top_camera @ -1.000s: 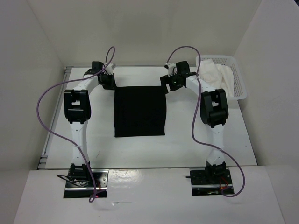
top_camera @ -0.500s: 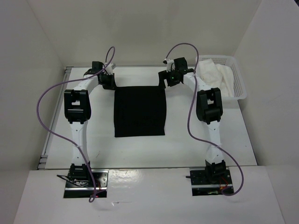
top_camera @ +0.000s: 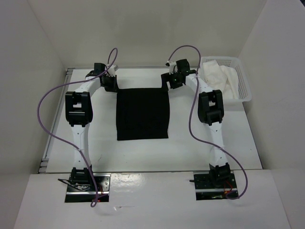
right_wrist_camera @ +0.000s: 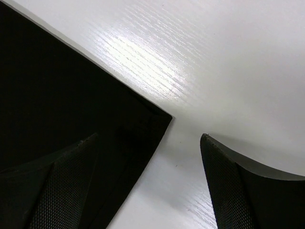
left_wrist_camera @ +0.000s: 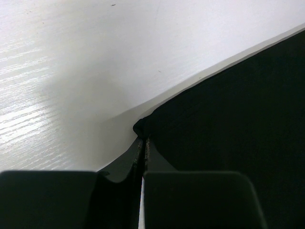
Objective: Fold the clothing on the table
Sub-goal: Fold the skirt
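Clothing: the clothing (top_camera: 143, 114) is lying flat and spread out on the table (top_camera: 200, 148), between the two arms and toward the far side. Its far edge is running left to right from one gripper to the other.
Left gripper: the left gripper (left_wrist_camera: 143, 143) is pinching the far-left corner, with its fingers pressed together on the fabric down at the tabletop.
Right gripper: the right gripper (right_wrist_camera: 147, 137) is standing spread wide and holding nothing. One finger is hovering over the black fabric, the other over bare table just past the edge.
Key relation: the far-right corner is sitting between the right fingers. By my judgement, that gripper is needing to lower and close before both arms can draw the far edge toward the near one.
Surroundings: the basket (top_camera: 245, 88), with a white cloth (top_camera: 217, 76) in it, is sitting far right, outside the right arm and apart from the clothing.
Obstacles: nothing is resting on the clothing itself.
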Robot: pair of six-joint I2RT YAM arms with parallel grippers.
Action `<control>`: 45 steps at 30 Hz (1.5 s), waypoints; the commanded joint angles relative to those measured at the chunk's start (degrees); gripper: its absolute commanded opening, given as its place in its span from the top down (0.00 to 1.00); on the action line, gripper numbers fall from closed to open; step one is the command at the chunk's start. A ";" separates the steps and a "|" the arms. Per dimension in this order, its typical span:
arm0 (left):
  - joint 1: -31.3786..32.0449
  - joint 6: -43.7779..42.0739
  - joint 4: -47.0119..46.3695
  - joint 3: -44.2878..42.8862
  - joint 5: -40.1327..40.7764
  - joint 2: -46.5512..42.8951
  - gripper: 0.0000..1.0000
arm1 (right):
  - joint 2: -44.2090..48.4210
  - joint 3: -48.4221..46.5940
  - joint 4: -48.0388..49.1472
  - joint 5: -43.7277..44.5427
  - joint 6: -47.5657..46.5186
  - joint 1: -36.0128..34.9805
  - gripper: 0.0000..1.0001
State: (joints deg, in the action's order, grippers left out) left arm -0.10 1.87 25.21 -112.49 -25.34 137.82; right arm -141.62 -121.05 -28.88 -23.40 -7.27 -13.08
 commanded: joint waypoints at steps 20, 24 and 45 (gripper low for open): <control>0.45 -1.52 1.42 1.04 0.73 -2.56 1.00 | -4.80 -7.62 -5.22 -1.04 -0.47 -0.72 0.28; 0.45 -1.52 1.42 1.04 0.73 -2.56 1.00 | -5.33 -7.62 -5.22 -1.56 -0.47 -0.72 0.29; 0.45 -2.04 0.89 2.10 1.79 -3.08 1.00 | -7.00 -10.52 -7.59 -0.42 -2.58 -3.62 0.69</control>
State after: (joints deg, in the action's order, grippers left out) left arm 0.14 1.50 24.84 -111.35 -24.23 137.05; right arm -147.06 -129.19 -34.20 -24.21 -9.30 -15.88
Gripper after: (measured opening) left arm 0.011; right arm 0.332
